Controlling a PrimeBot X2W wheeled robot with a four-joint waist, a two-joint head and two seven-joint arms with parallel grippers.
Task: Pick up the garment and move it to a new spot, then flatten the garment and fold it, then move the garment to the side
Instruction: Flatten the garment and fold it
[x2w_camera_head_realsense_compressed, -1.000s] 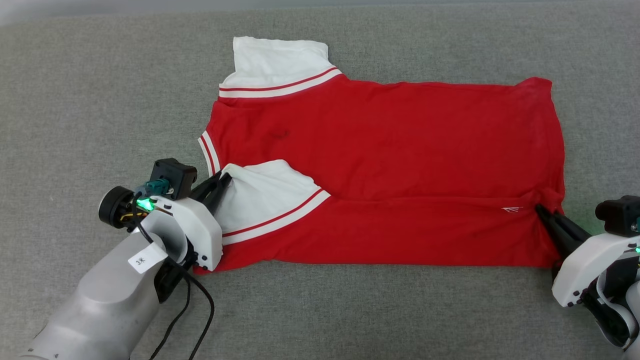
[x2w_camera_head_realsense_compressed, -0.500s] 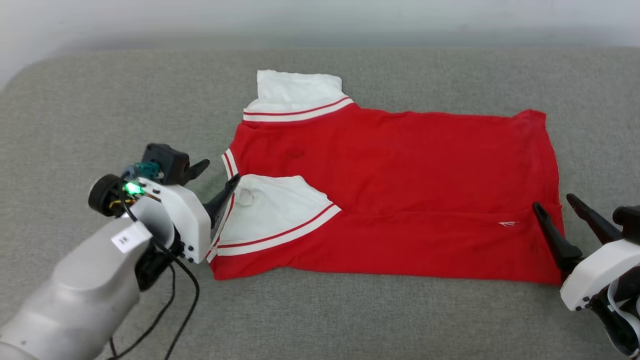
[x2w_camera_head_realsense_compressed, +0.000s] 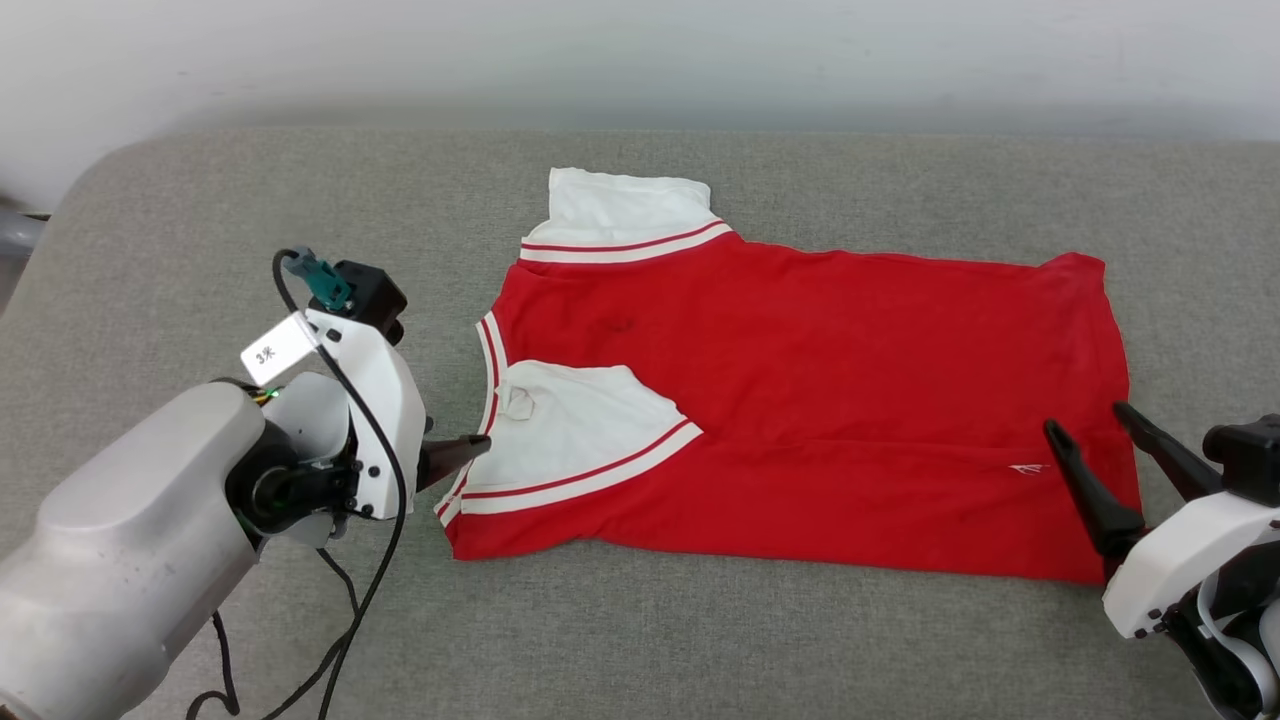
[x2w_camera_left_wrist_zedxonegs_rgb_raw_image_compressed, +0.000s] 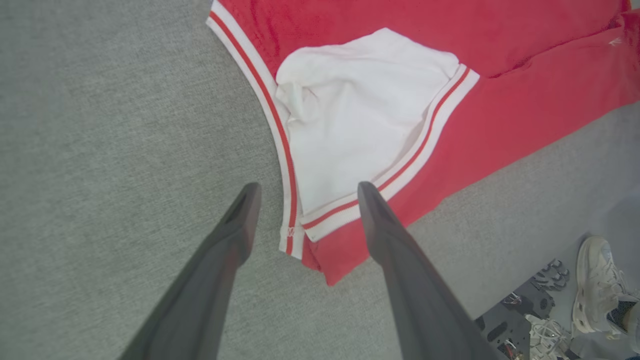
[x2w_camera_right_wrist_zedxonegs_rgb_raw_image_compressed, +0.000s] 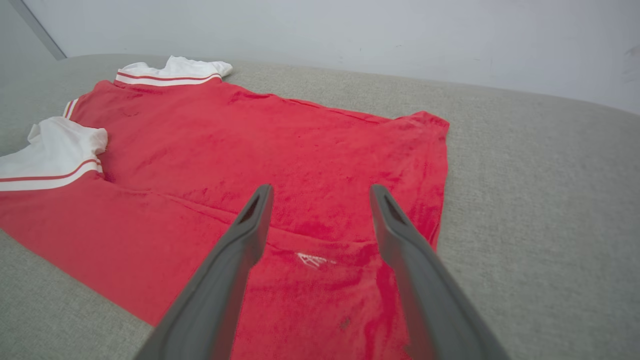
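A: Where is the garment (x2w_camera_head_realsense_compressed: 800, 400)?
B: It lies flat on the grey surface (x2w_camera_head_realsense_compressed: 250, 220), neck end toward the robot's left and hem toward its right. A fold line runs along the near side. The near white sleeve (x2w_camera_head_realsense_compressed: 580, 430) lies on top of the red. The far white sleeve (x2w_camera_head_realsense_compressed: 625, 205) sticks out at the back edge.
A: Left hand (x2w_camera_left_wrist_zedxonegs_rgb_raw_image_compressed: 308, 187)?
B: Wide open and holding nothing. It is at the near neck corner, one finger over bare surface and the other over the sleeve's striped trim. It does not touch the cloth.
A: Right hand (x2w_camera_head_realsense_compressed: 1085, 416)?
B: Also spread and empty. It is over the near hem corner, with a small white logo (x2w_camera_right_wrist_zedxonegs_rgb_raw_image_compressed: 312, 260) showing between its fingers.
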